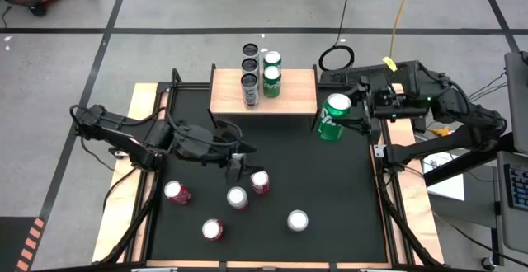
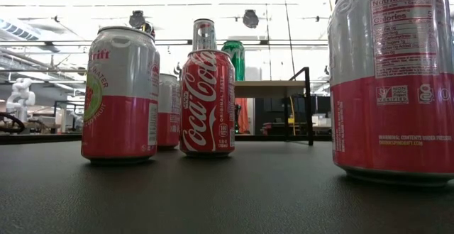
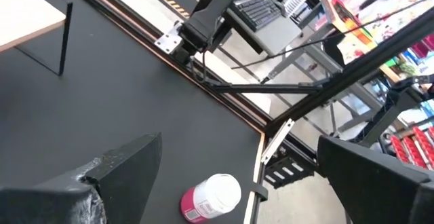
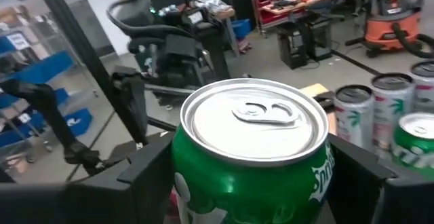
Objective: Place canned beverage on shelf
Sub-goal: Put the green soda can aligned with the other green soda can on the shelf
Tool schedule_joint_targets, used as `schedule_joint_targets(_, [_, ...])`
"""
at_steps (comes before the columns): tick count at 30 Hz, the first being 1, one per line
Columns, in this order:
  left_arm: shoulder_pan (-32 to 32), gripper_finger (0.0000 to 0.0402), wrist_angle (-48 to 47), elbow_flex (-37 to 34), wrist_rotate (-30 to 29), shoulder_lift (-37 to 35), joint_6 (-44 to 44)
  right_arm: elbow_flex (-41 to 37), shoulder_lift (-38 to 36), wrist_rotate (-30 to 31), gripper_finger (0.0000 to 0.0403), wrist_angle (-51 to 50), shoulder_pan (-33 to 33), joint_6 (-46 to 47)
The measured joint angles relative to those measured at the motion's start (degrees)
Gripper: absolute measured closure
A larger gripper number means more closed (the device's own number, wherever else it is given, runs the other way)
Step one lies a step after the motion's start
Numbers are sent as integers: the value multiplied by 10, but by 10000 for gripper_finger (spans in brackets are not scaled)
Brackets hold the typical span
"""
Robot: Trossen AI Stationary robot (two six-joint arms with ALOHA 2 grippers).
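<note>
The shelf [image 1: 293,95] is a light-wood board on black legs at the table's far side, also in the low view [image 2: 273,87]. Near its middle stand three slim cans [image 1: 249,66] and two green cans [image 1: 272,70]. A green Sprite can [image 1: 333,117] hangs just off the shelf's right end, with my right gripper [image 1: 345,114] shut on it. My left gripper [image 1: 239,163] hovers open over the middle of the table, above a pink-and-white can [image 3: 210,197], touching nothing. My right gripper pinches the Sprite can's round wall [image 4: 203,183] between its two fingers [image 4: 146,176], one on each side, below the can's top rim. The fingers come in level from the table's right side. The can stays upright, top up, lifted clear of table and shelf.
Several pink, white and red cans stand on the black mat, among them one [image 1: 176,192] at the left, one [image 1: 260,181] near my left gripper and one [image 1: 298,220] at the front right. The shelf's right end [image 1: 301,82] is bare.
</note>
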Motion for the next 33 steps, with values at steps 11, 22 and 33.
schedule_joint_targets(11, [0, 4, 0, 0, -69, 1, -7, -166, -17, 23, 123, 144, -11, -47])
schedule_joint_targets(22, [0, 4, -28, 0, -71, 1, -8, -255, 48, -64, 122, 298, -90, -87])
schedule_joint_targets(33, [0, 4, -50, 0, -80, 1, -8, -255, 155, -145, 122, 416, -178, -134])
